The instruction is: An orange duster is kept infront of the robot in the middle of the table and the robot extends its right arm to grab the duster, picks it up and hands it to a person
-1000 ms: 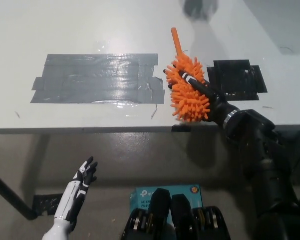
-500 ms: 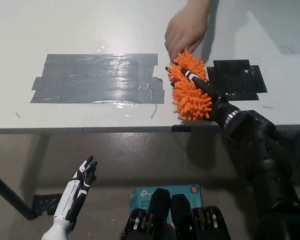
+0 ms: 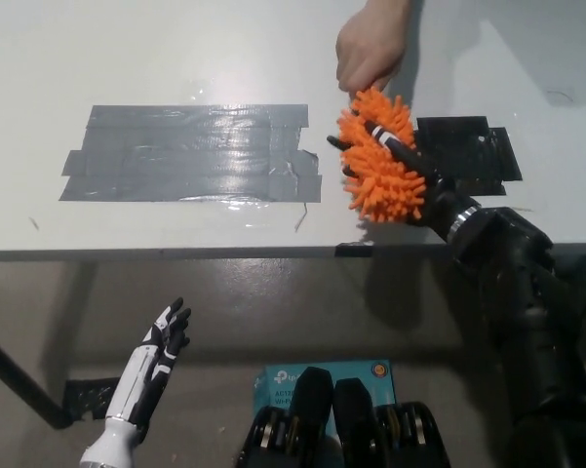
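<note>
The orange duster (image 3: 380,161), a shaggy noodle head, is lifted over the right part of the white table (image 3: 175,58). My black right hand (image 3: 402,166) is opening to let go of it, fingers still touching the head. A person's hand (image 3: 369,44) reaches down from the top edge and grips the duster's handle end, which is hidden under that hand. My white left hand (image 3: 151,366) hangs open below the table edge at the lower left.
A wide patch of grey tape (image 3: 190,151) covers the table's middle-left. A black tape patch (image 3: 468,151) lies right of the duster. A teal box (image 3: 273,385) sits on the floor below the table front.
The person's hand came in from the top and closed on the duster's handle. My right hand and the duster shifted slightly right and up. The left hand stayed low.
</note>
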You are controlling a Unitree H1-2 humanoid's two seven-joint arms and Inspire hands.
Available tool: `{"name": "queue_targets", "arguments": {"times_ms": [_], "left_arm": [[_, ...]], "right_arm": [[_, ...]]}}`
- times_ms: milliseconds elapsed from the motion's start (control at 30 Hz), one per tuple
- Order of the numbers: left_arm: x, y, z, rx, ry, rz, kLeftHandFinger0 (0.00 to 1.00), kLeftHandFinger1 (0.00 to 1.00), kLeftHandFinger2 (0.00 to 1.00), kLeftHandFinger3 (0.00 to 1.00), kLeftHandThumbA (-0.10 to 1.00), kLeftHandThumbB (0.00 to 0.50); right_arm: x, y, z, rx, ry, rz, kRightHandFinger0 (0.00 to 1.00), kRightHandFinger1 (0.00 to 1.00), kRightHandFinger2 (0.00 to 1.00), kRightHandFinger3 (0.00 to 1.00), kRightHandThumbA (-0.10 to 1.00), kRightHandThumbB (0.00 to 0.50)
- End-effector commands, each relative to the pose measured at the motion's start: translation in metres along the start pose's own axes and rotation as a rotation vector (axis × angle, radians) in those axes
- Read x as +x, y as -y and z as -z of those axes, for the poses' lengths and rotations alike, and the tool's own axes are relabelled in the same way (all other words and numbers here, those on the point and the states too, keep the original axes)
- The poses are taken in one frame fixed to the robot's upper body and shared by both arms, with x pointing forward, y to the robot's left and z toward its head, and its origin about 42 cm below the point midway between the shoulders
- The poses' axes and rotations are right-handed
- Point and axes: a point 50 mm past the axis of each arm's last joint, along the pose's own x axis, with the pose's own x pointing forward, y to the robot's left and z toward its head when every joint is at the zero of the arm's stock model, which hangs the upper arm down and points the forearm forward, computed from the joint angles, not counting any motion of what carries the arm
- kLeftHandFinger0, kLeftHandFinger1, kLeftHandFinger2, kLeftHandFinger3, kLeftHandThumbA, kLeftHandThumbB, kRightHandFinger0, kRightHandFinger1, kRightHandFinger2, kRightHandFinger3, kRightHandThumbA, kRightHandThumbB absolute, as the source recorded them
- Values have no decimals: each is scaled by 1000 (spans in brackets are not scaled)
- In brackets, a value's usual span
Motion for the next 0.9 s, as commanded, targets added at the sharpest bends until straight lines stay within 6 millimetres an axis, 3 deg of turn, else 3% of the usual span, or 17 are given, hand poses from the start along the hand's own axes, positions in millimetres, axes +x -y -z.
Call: {"name": "queue_targets", "arguments": {"times_ms": [0,133,333,567,767,867], "left_arm": [[7,-9,-12,39,49,2,959,1000,1000,1000,965,241],[8,-9,-13,35,50,0,972,1000,1000,1000,962,247],[11,-10,-16,35,61,4,948,1000,1000,1000,958,241],[13,-9,-17,43,62,8,946,1000,1000,1000,963,228],[18,-14,-19,58,73,6,952,1000,1000,1000,965,226],[20,-15,-19,52,70,10,947,1000,1000,1000,958,229]], "right_arm": [[2,-17,-9,44,54,-119,1000,1000,1000,1000,224,433],[1,-21,-10,14,51,-151,1000,1000,1000,1000,379,482],[-4,-21,-15,-52,63,-190,1000,1000,1000,1000,598,479],[-27,-23,-28,-139,112,-208,1000,1000,1000,1000,668,480],[-80,-31,-49,-227,236,-254,1000,1000,1000,1000,710,487],[-126,-34,-55,-327,297,-233,1000,1000,1000,1000,775,493]]}}
